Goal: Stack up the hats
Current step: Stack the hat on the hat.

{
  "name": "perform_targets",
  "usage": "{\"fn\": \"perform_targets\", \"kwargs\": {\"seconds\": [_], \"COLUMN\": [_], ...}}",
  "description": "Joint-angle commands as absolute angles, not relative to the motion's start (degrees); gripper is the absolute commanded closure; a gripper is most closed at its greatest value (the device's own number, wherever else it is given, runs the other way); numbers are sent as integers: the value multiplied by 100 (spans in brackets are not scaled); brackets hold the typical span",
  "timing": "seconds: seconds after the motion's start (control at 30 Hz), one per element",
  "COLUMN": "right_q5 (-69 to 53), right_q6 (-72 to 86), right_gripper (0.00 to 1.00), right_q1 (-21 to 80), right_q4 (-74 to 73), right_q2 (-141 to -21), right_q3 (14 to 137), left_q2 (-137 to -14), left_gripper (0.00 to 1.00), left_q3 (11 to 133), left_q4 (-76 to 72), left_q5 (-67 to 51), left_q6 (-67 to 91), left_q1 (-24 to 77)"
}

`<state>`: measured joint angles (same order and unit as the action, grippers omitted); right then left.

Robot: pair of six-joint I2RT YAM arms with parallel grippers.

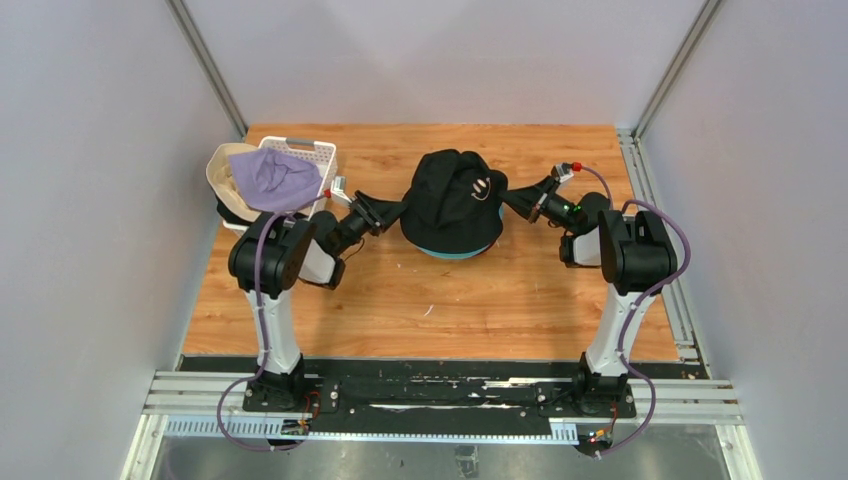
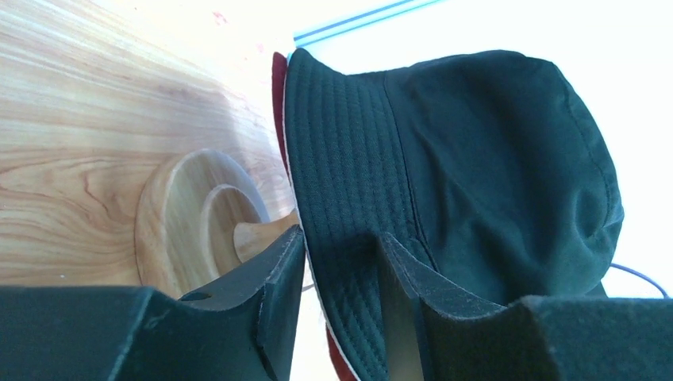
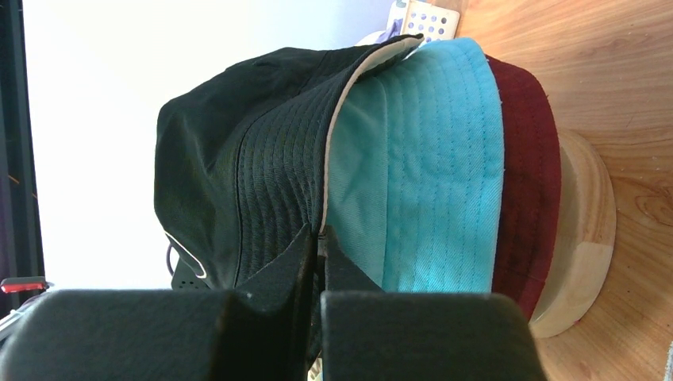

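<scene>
The black hat with the smiley face (image 1: 455,195) sits on top of the teal hat (image 1: 455,254) at the table's middle. In the right wrist view the black hat (image 3: 262,159) lies over the teal hat (image 3: 428,159), the maroon hat (image 3: 528,175) and the wooden stand (image 3: 587,214). My right gripper (image 3: 319,230) is shut on the black hat's brim. My left gripper (image 2: 341,234) is open, with the black hat's brim (image 2: 341,182) between its fingers. The maroon hat's edge (image 2: 278,87) shows behind it. The lavender hat (image 1: 272,178) and the beige hat (image 1: 225,180) lie at the basket.
The white lattice basket (image 1: 318,155) stands at the back left, right behind my left gripper (image 1: 395,212). The stand's wooden base (image 2: 182,214) is under the hats. My right gripper (image 1: 510,200) is at the pile's right side. Grey walls close in both sides.
</scene>
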<state>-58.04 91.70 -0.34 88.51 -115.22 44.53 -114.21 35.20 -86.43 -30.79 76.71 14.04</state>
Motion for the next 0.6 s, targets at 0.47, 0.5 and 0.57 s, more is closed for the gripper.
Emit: {"fn": "perform_targets", "kwargs": {"seconds": [0.47,0.5,0.57], "right_q5": [-5881,-5887,-5878], "right_q6": [9124,9117,9102], "right_gripper": [99,99,99], "right_q1": [53,41,27], "right_q4": [9097,9094,9097], "right_q2": [-11640,-11651,-11692], "right_q3": [4596,4592,4595], "left_q2": [-11217,-11203,-11197], "left_gripper": [100,100,100], "left_q3": [3358,3338,3331], "left_q4": [-9038,-9037,-9032], "left_q5": [-3292,-3265,-3261], "left_q6": [7592,7586,7596], "left_q1": [1598,1585,1546]}}
